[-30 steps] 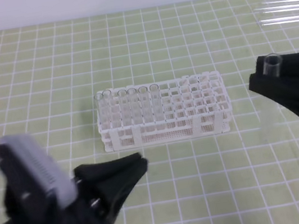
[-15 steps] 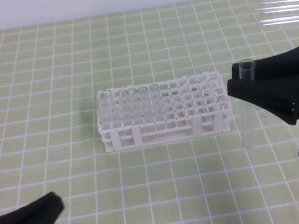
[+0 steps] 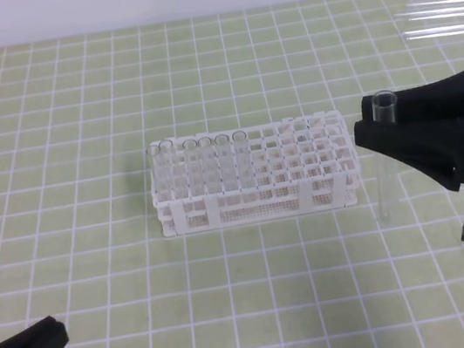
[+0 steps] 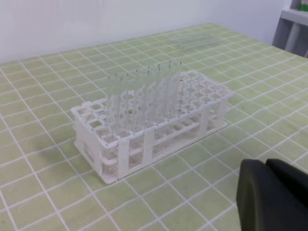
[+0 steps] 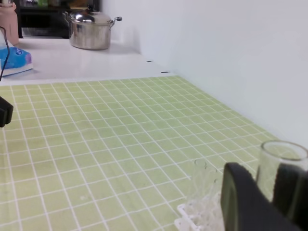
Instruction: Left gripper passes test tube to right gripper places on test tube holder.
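1 white test tube holder (image 3: pixel 254 175) w/ 6 tubes inside. Right gripper (image 3: pixel 384 128) pinches 1 test tube (image 3: pixel 383 168). Left gripper (image 3: pixel 50 335) near left, jaws pressed together. No writing readable.

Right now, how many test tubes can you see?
About 10: six standing in the test tube holder, one test tube in the right gripper, roughly three spare tubes lying far right, blurred.

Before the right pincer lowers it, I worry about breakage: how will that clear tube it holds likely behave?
The test tube looks like thin clear glass, so probably fragile and slippery. The right pincer grips it only near the rim, so it may swing or slip. Being round, it would likely roll if dropped beside the test tube holder.
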